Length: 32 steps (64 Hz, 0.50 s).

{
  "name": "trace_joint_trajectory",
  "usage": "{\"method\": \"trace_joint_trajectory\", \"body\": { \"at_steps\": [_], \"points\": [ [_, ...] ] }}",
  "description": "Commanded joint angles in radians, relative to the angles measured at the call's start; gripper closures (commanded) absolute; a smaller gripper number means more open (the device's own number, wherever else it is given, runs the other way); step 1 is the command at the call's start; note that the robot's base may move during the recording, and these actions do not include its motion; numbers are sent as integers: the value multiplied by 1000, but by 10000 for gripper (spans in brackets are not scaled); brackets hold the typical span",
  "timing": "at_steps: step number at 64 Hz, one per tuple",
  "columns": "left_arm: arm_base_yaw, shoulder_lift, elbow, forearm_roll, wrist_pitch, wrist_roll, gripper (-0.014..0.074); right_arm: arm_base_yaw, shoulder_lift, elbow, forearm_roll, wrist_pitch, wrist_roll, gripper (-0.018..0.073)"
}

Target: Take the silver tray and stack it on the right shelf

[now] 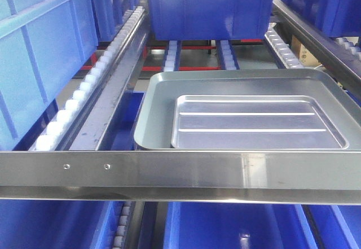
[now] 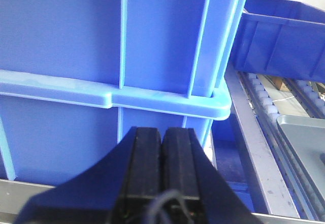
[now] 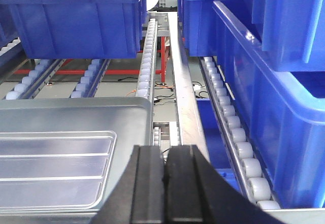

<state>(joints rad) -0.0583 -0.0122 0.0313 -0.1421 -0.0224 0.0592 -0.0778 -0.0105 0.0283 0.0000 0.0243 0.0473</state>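
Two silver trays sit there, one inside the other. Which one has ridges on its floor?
The smaller silver tray, nested inside the larger tray. Its floor shows two long raised ridges; the larger tray's looks plain.

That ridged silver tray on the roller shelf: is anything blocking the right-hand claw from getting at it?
Nothing visible does. In the right wrist view the shut right gripper sits just beyond the right rim of the larger silver tray that holds the ridged silver tray. Both trays lie uncovered; the blue bin stands farther back on the rollers.
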Motion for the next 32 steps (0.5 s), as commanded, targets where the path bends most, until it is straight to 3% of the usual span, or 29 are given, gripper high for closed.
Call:
{"method": "trace_joint_trajectory", "body": {
  "at_steps": [1, 32],
  "points": [
    [2, -12, 17, -7, -89, -1, 679, -5, -21, -18, 0, -100, -14, 506],
    [2, -12, 17, -7, -89, -1, 679, -5, -21, -18, 0, -99, -14, 506]
  ]
}}
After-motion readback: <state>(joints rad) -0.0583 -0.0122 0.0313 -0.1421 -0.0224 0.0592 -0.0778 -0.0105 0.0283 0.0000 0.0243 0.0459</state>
